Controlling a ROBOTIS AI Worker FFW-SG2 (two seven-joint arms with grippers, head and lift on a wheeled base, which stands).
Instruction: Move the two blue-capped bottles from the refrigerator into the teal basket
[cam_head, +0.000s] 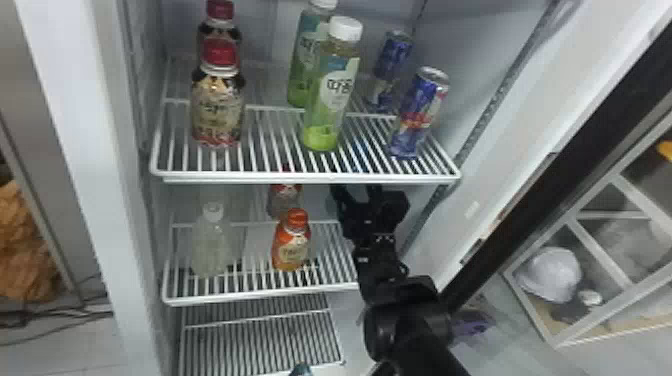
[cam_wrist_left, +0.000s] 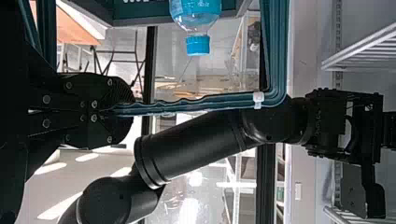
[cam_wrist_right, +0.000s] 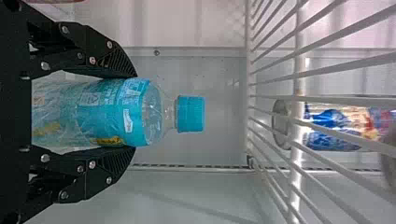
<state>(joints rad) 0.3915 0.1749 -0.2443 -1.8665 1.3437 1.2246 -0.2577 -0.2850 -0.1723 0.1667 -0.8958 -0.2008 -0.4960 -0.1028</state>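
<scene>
"Since the teal plastic basket (cam_wrist_left: 275, 51) could wobble, is that why the left pincer (cam_wrist_left: 128, 110) has its rim?"

"I think so. Its two black fingers are pinched nearly together, with just the thin rim between them. That holds the basket steady, just outside the big white refrigerator (cam_head: 70, 150)."

"And the right pincer (cam_wrist_right: 135, 112)?"

"It's inside the refrigerator. Its fingers are only as far apart as the bottle is wide, one on each side of the clear plastic bottle with a blue cap and blue label (cam_wrist_right: 102, 112)."

"Why hold it around the label and not the cap?"

"The middle is fat and easy to hug. The cap points up and nothing touches it, so the bottle should ride straight. But it's squashy, so a hard squeeze could dent it."

"Can it just go up?"

"No, the white wire top shelf (cam_head: 305, 176) in the refrigerator is right above. It should come out low and forward, and keep off the small orange bottle (cam_head: 291, 240) in there."

"What about the other blue-capped bottle (cam_wrist_left: 195, 9)?"

"That's outside the refrigerator, by the basket's wall. I think it's in the basket, so this one looks like the last."
</scene>
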